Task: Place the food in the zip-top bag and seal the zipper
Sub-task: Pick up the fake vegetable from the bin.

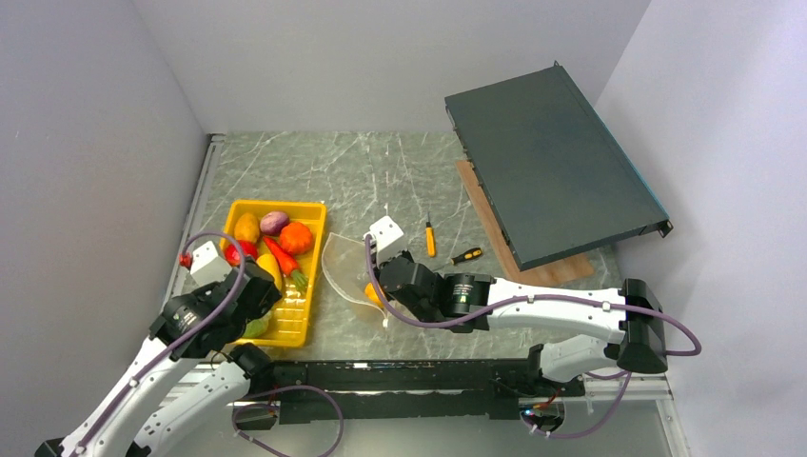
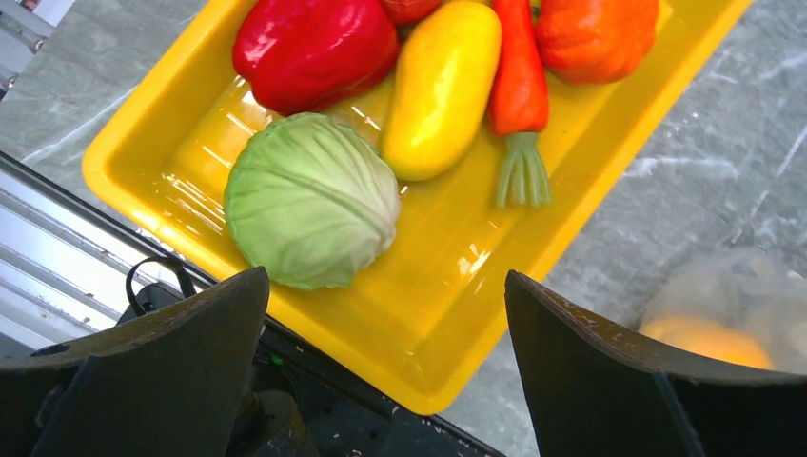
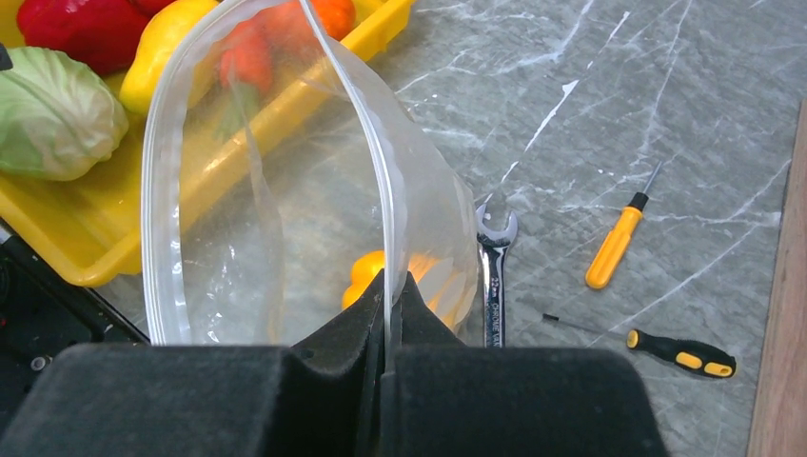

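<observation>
Tray (image 2: 457, 314), yellow, sits at the left edge of the table (image 1: 381, 162). Left jaws hover wide apart above its near end — cabbage (image 2: 309, 200), red pepper (image 2: 314, 48) and carrot (image 2: 519, 76) inside. Right jaws clamp the zip-top bag (image 3: 238, 219) by its rim just beside the tray — orange piece (image 3: 366, 271) inside.

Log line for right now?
left gripper: open, over green toy cabbage in yellow plastic tray | right gripper: shut on clear plastic zip-top bag, mouth open | orange food piece: inside bag

Wrench (image 3: 492, 286) shank: tiny engraved lettering, unreadable. No other text legible.
</observation>
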